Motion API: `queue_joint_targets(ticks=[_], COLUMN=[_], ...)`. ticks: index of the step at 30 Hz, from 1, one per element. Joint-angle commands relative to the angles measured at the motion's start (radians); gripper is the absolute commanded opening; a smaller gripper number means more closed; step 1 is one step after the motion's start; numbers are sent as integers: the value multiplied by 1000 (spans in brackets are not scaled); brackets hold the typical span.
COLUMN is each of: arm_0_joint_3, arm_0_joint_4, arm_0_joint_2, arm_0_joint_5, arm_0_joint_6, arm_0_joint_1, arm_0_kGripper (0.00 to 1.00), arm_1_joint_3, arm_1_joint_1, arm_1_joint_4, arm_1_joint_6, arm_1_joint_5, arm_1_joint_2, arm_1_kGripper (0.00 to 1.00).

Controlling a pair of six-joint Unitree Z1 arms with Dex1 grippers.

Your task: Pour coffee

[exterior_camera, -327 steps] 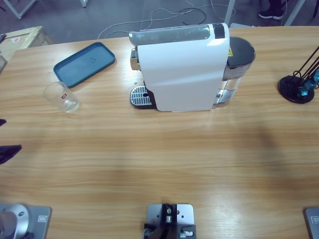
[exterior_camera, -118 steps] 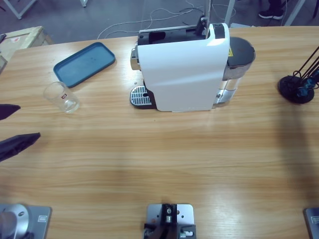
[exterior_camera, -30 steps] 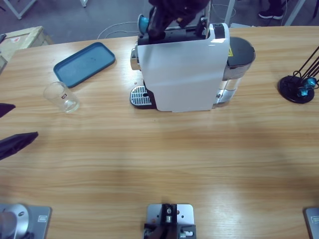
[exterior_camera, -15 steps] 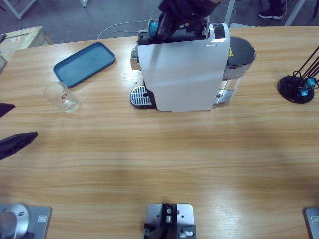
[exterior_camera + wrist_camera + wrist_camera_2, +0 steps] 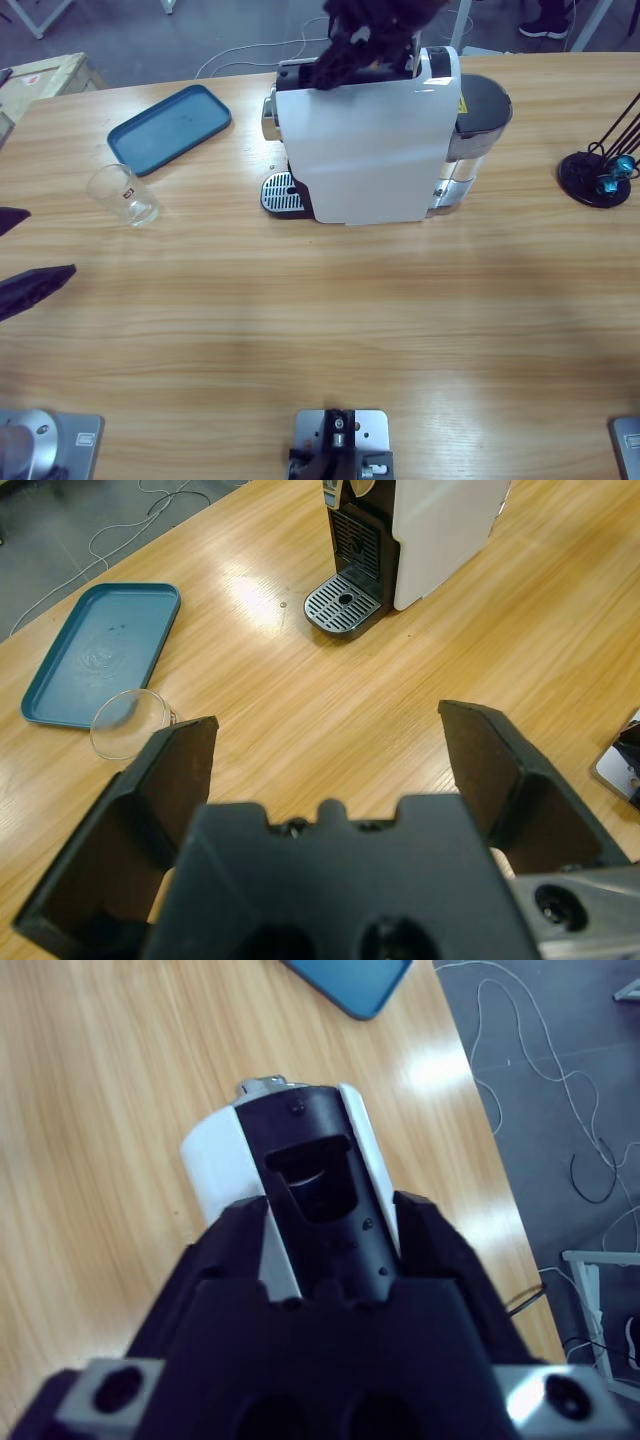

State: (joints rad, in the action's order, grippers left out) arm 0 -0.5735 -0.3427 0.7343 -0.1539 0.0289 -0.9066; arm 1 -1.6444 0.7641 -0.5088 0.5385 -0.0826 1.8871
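The left pincer [image 5: 325, 770] hangs wide open and empty above the bench [image 5: 330, 320], near the glass [image 5: 130, 723], while the right pincer [image 5: 330, 1222], released, hovers over the coffee machine's [image 5: 365, 150] open top slot [image 5: 312, 1180].

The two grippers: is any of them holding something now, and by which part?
Nothing is held. The left gripper is open over bare table. The right gripper is open above the coffee machine's top slot, where a blue capsule lies.

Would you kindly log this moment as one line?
right gripper: open, over coffee machine top slot | left gripper: open, empty | glass: beside tray
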Motion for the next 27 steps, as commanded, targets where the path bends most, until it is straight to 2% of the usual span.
queue_joint_targets(ticks=[1,3,5,9,13,17,20,23,27], arm_0_joint_3=[24,23,22,21,24,24,25,26,26], arm_0_joint_4=[2,2,2,4,14,17,17,19,19], arm_0_joint_2=[-12,-8,-3,-1,15,22,18,19,20], arm_0_joint_5=[-18,-15,-11,-10,-2,-1,-1,-2,-2], arm_0_joint_6=[0,0,0,-2,-3,-2,-3,-3,-2], arm_0_joint_1=[-6,-6,-6,-6,-6,-6,-6,-6,-6], arm_0_kGripper=[945,945,945,913,913,913,912,908,913], arm_1_joint_3=[104,202,357,626,672,648,576,480,409], arm_1_joint_1=[136,188,237,245,211,65,3,0,55], arm_1_joint_4=[18,75,166,313,347,518,602,634,679], arm_1_joint_6=[-197,-294,-447,-759,-890,-958,-992,-999,-1002], arm_1_joint_5=[-51,-21,93,285,499,552,526,488,442], arm_1_joint_2=[-171,-208,-266,-471,-549,-459,-334,-215,-172], arm_1_kGripper=[0,0,0,0,0,0,0,0,0])
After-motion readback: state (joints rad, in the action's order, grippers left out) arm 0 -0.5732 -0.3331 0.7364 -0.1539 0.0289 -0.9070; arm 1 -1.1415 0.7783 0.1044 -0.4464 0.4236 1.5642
